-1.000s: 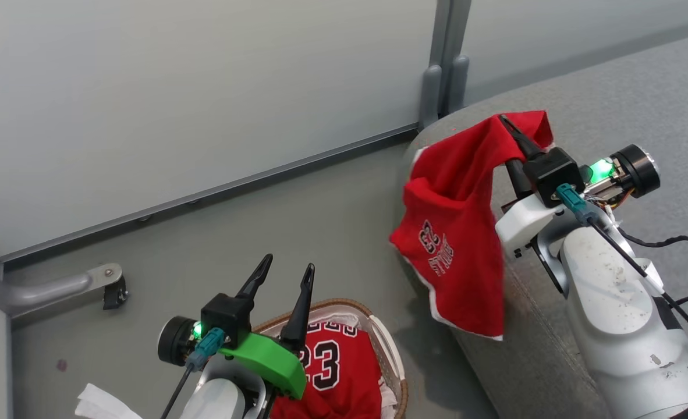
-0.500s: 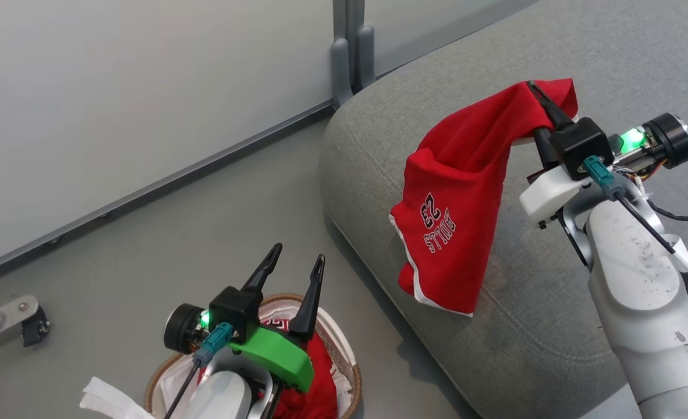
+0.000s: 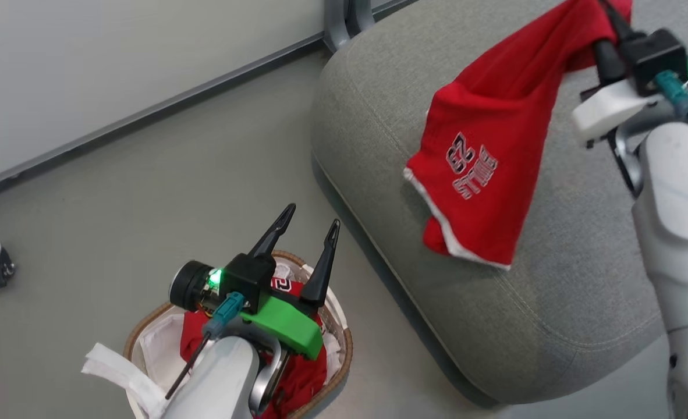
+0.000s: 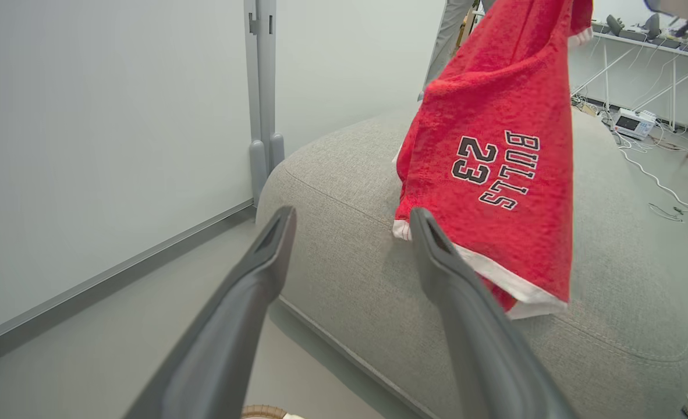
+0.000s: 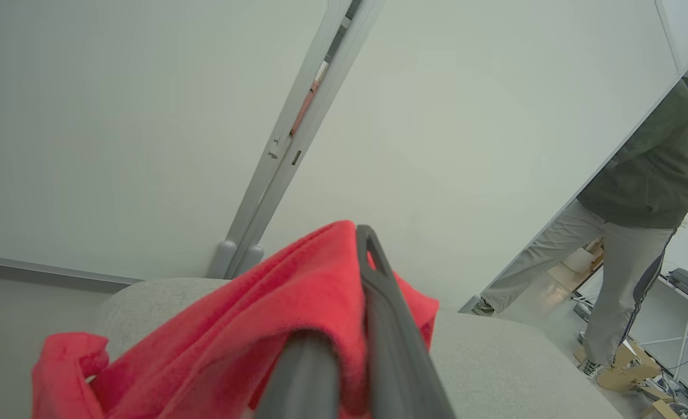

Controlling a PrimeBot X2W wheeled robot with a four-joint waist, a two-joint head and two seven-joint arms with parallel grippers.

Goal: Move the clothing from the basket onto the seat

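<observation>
1. my right gripper (image 5: pixel 355 273) is clenched on a fold of a red soft garment with a white-edged hem and black "23 bulls" lettering (image 3: pixel 495 145). the cloth bunches over one finger and lies against the other.
2. the garment hangs from that grip above the large grey woven-fabric seat cushion (image 3: pixel 553 302). it is just inside the cushion's long edge that faces the basket, and along from the rounded corner by the grey post (image 3: pixel 335 23).
3. the white hem is the garment's lowest part and comes down close to the cushion top. i cannot tell whether it touches.
4. my left gripper (image 3: pixel 312 216) is released, its two dark fingers spread wide with nothing between them. it hovers over the small oval white-lined basket with a brown woven rim (image 3: pixel 347 349).
5. the basket stands on the grey floor (image 3: pixel 117 192), beside the cushion's long edge but apart from it.
6. in the basket lies a crumpled red jersey with a black, white-edged number (image 3: pixel 300 378), against the white lining (image 3: pixel 158 349). my left forearm covers much of it.
7. in the left wrist view, my open fingers point toward the cushion's edge and the hanging garment.
8. in the right wrist view, a person in a dark green top and pale grey trousers (image 5: pixel 635 244) stands past the end of the pale wall panel (image 5: pixel 117 116), beyond the cushion.
</observation>
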